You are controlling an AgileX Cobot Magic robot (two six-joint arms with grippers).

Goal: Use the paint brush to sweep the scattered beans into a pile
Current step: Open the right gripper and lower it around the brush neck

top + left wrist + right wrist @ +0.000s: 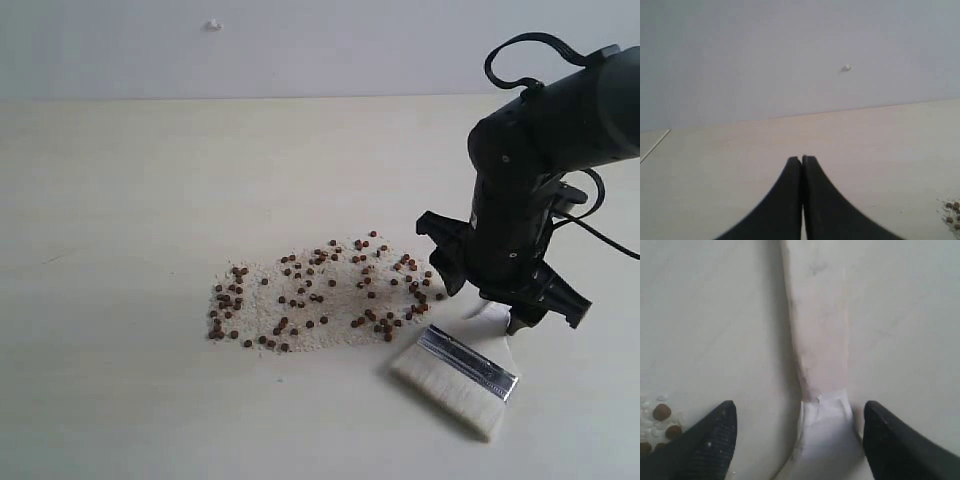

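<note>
Our right claw (pixel 508 305) straddles the paint brush (pixel 458 375) handle wide open; closing off-centre, we may skid it into the beans (pixel 310 295).

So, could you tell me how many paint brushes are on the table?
1: the paint brush lies right of the beans, its handle under the open right gripper.

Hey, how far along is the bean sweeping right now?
Nothing looks swept yet: the beans lie spread across the table, not piled. In hand: the right gripper stands open, jaws either side of the handle of the paint brush, which lies flat beside the beans. The left gripper is shut on nothing. Left to do: close on the handle, lift, sweep everything together.
</note>
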